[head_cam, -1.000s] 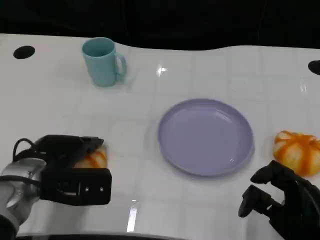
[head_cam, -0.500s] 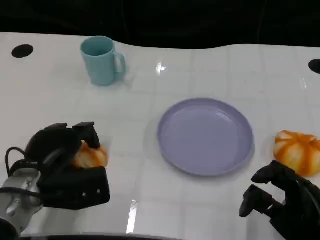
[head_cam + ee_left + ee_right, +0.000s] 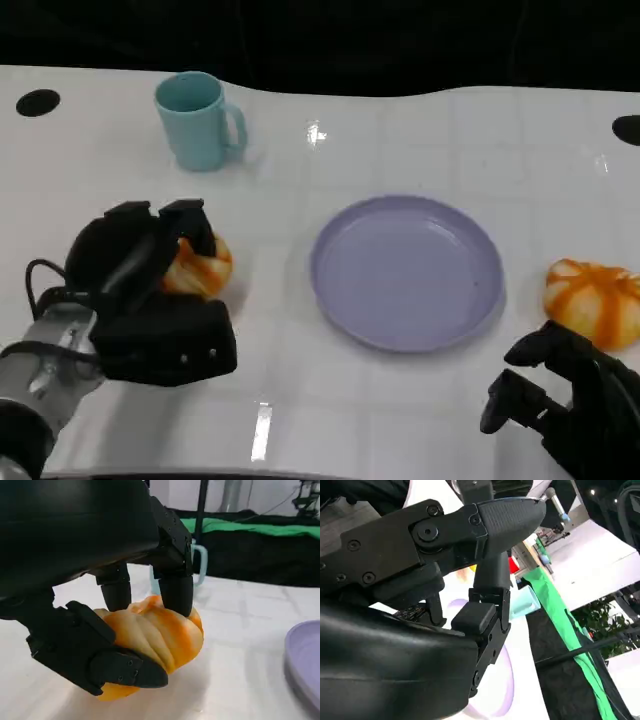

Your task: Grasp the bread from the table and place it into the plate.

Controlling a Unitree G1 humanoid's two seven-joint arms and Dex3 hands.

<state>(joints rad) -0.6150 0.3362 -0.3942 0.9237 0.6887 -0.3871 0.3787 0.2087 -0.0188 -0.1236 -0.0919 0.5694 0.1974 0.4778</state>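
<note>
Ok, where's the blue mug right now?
In the head view the light blue mug stands upright at the far left of the white table, beyond the left hand and left of the purple plate.

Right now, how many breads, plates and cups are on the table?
Bread: 2, one in the left hand, one near the right hand
Plate: 1
Cup: 1
Total: 4
</note>
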